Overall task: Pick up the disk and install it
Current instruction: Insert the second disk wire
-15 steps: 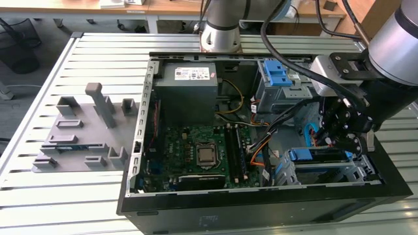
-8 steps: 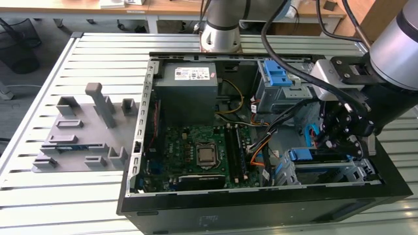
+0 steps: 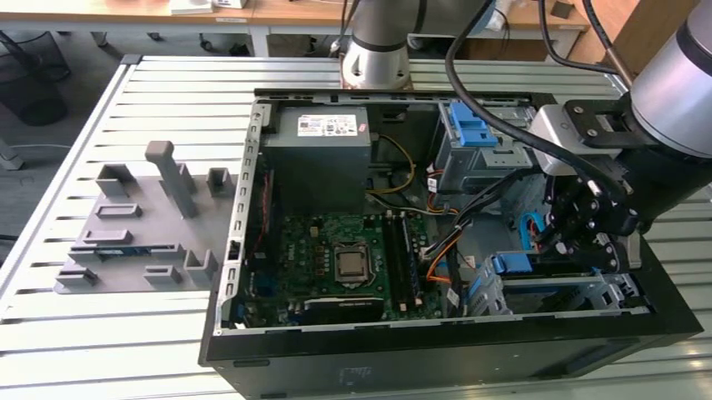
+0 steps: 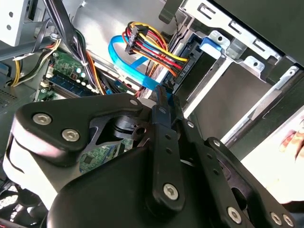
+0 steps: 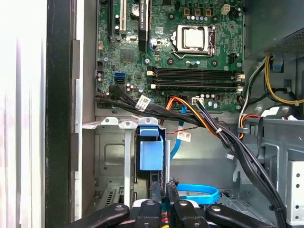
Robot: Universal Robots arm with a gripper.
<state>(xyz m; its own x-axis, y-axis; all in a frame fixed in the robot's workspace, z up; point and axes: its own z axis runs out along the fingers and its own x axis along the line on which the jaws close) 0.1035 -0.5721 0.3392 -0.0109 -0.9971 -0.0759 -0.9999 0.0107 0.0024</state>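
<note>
The open black tower case [image 3: 445, 346] lies on its side on the slatted metal table [image 3: 112, 350], and the disk [image 3: 514, 265] already sits inside it, slotted on edge in the bare sheet-metal drive cage [image 3: 579, 293] at the exterior view's right. You see mostly its blue plastic bracket there. In the first wrist view that bracket's flat blue tab [image 5: 151, 153] stands in the cage slot, and the gripper [image 5: 164, 187] hangs just beside it, apart from it.

The arm [image 3: 689, 92], a smooth silver tube with black joints, reaches in from the exterior view's right and bends down over the case wall, so the gripper [image 3: 573, 250] points into the cage area, near the disk.

The green motherboard [image 3: 345, 258] covers the case floor, with the square metal processor at its middle. The grey power-supply box [image 3: 323, 137] fills the far corner. A grey moulded fixture [image 3: 145, 225] with upright posts rests on the table at the exterior view's left.

Your gripper is matte black with bolted linkage plates. Its two narrow fingers [image 4: 162, 97] are drawn close together with something thin clamped between them. A flat blue ribbon cable [image 5: 199, 194] loops just beside them. A bundle of red, yellow and black wires [image 4: 152, 45] runs to a plug at the disk's end, by its blue bracket [image 4: 212, 46].
</note>
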